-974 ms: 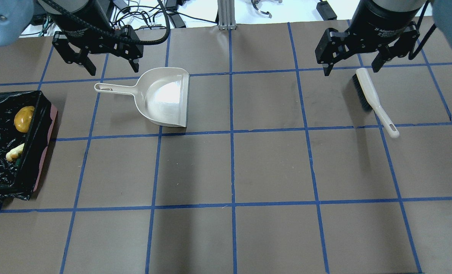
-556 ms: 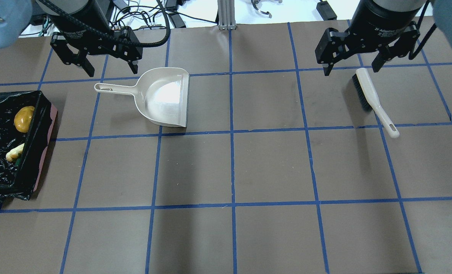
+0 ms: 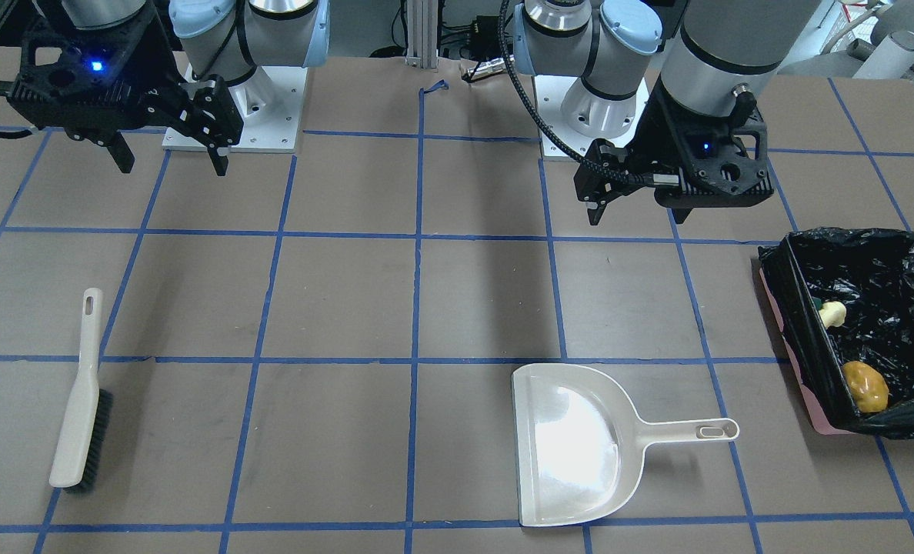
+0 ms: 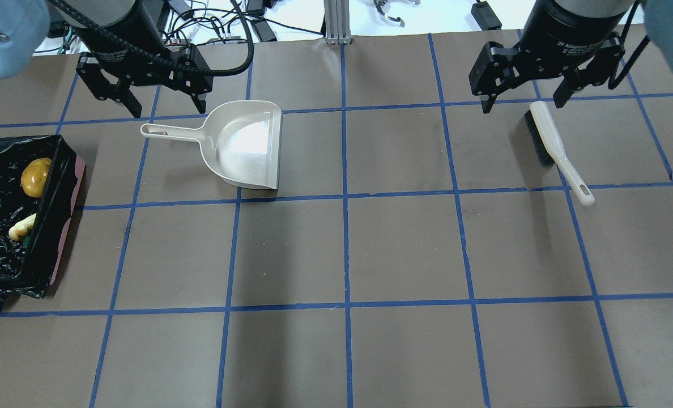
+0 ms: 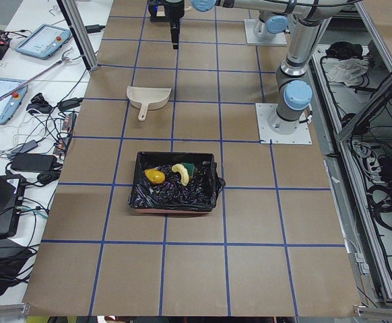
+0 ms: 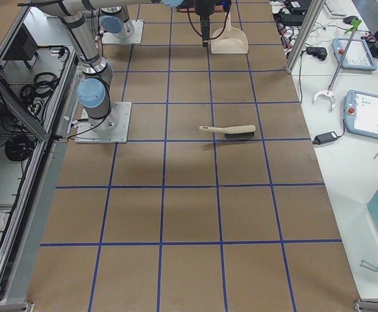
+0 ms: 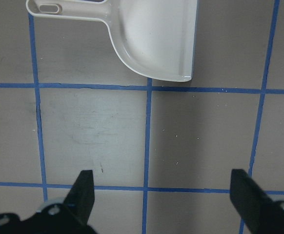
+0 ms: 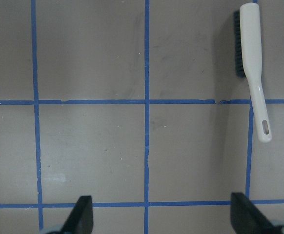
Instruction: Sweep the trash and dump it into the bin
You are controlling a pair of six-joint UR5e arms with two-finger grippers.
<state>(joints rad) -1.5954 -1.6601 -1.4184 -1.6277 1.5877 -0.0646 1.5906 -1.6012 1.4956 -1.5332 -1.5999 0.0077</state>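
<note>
- Just a tiny shift of the left gripper (image 4: 166, 109) since a second ago, hanging just behind the dustpan (image 4: 246, 144); no change to dustpan, brush (image 4: 552, 141) or right gripper (image 4: 523, 105).
- Both grippers spread wide apart and holding nothing, well above the bench (image 4: 404, 243).
- All the trash down in the bin (image 4: 64, 238) at the robot's left end of the bench, on the black liner: potato lump (image 4: 35, 177), croissant (image 4: 22, 226), and the green edge of the sponge (image 5: 190, 166) tucked right beside the croissant.
- Likely handling: all three light. Glossy and rounded for the potato, so probably slippery and prone to rolling; curved and stiff-looking for the croissant; soft and squashy for the sponge.
- No pinching needed for any of them, better pushed with bristles than gripped.
- Best holds on the tools: the thin straight handle of the dustpan, the slim handle of the brush, both lying flat and clear of everything.
- Nothing loose visible on the bench, so sweeping and dumping apparently finished.
</note>
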